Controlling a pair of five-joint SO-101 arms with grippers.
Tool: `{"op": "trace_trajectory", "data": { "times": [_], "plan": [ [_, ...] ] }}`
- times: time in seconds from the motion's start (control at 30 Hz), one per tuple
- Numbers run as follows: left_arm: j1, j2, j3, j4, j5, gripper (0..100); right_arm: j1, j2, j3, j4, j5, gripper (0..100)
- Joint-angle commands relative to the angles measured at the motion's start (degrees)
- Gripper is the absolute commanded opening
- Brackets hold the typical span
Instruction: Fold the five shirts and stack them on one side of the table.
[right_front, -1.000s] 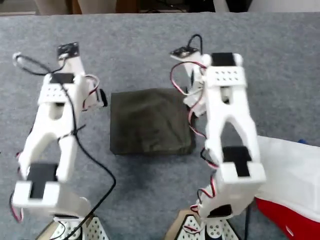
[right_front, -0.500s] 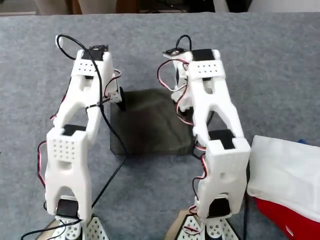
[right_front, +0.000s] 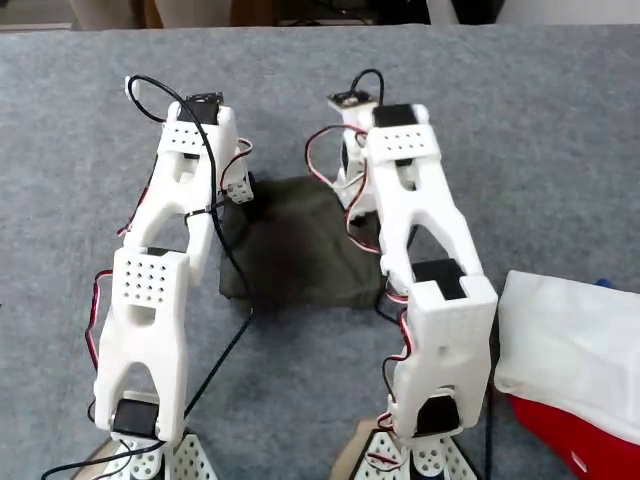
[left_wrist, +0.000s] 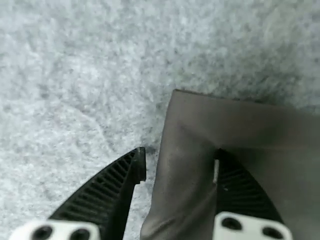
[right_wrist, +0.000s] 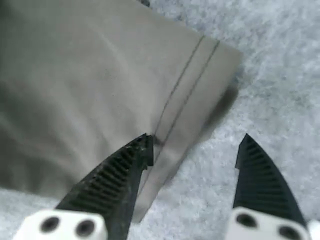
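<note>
High view puts the folded dark olive shirt (right_front: 300, 250) flat at the middle of the grey tabletop (right_front: 560, 120), between the two arms. The left gripper (left_wrist: 178, 155) sits low at the shirt's upper-left corner, spread apart, one finger over bare tabletop, the other on the cloth. The right gripper (right_wrist: 196, 140) is at the upper-right corner, also spread, one finger on the shirt by its stitched hem, the other off it. A white garment (right_front: 575, 340) lies over a red garment (right_front: 560, 440) at the lower right.
</note>
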Motion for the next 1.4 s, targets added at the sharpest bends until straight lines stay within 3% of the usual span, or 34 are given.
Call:
{"op": "trace_trajectory", "data": {
  "times": [0.0,0.23,0.53,0.97,1.13,1.37],
  "plan": [
    [0.3,2.3,-2.6,0.1,1.1,23,-1.6,-0.1,5.1,-6.1,-0.6,27.4],
    [0.2,4.4,-5.0,0.4,1.1,23,-1.1,0.7,11.2,-11.7,-0.9,27.4],
    [0.1,4.4,-4.9,0.4,0.8,23,3.8,9.2,-0.6,-3.2,-2.7,27.4],
    [0.2,4.4,-5.0,0.0,0.7,18,5.2,12.0,-4.3,0.2,-4.0,27.3],
    [0.1,4.4,-5.0,0.0,1.4,27,6.2,3.2,-5.9,0.5,-4.4,27.5],
    [0.1,4.3,-5.0,0.0,1.1,27,7.0,-15.2,0.7,0.6,-6.5,27.5]
  ]
}}
